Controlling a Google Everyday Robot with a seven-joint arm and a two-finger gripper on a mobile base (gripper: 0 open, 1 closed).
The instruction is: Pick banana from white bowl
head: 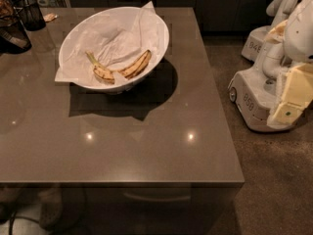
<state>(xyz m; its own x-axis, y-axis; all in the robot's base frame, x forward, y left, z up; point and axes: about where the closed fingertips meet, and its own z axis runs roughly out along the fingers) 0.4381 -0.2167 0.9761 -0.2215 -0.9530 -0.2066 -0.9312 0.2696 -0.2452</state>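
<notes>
The white bowl [161,31] stands at the back middle of the brown table, lined with crumpled white paper. The banana [136,65], yellow with heavy brown speckling, lies in the front part of the bowl. Just to its left lies a shorter brown-streaked piece with a thin stem [100,71]. My arm shows as white links at the right edge of the view. Its cream-coloured end, the gripper [288,106], hangs beside the table, over the floor and far to the right of the bowl. It is well apart from the banana.
Two dark containers [30,12] [12,33] stand at the table's back left, with a small scrap [50,17] beside them. White robot bases [252,102] [257,45] stand on the floor to the right. The table's right edge [220,106] runs close to them.
</notes>
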